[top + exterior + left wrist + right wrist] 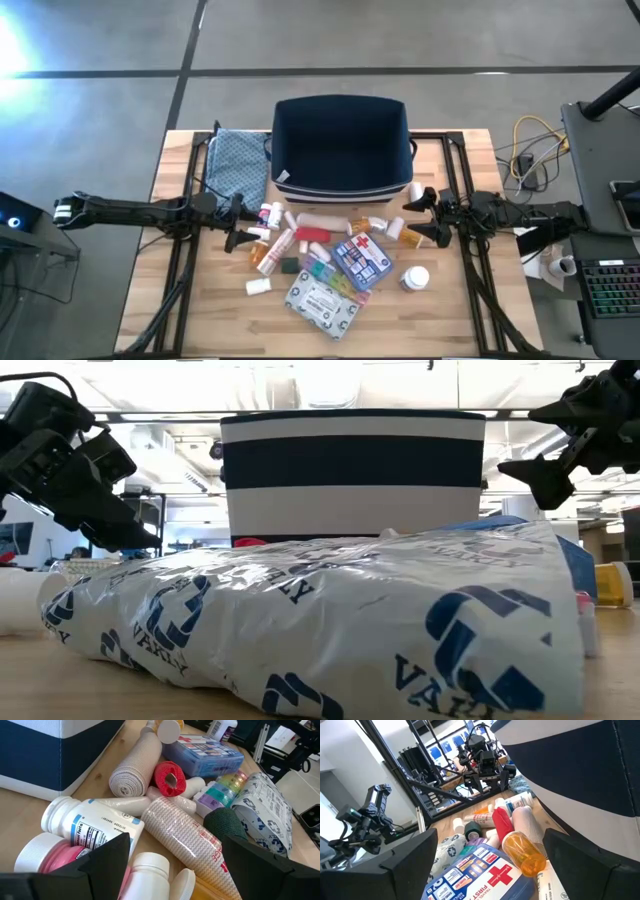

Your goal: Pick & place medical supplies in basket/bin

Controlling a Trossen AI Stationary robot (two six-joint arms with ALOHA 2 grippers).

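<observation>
A blue patterned cloth (237, 163) lies bunched on the wooden table (190, 310), near its far left corner. Right of the table, yellow and dark cables (533, 146) coil on the grey floor (90, 120). A keyboard (610, 290) with lit keys sits at the right edge, beside what may be crumpled white paper (553, 262).

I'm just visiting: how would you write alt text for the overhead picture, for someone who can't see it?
Seen from above, a navy fabric bin stands empty at the back of a wooden table, with a heap of medical supplies in front of it. Two dark robot arms reach in from the sides, the left claw and right claw both open beside the heap.
</observation>
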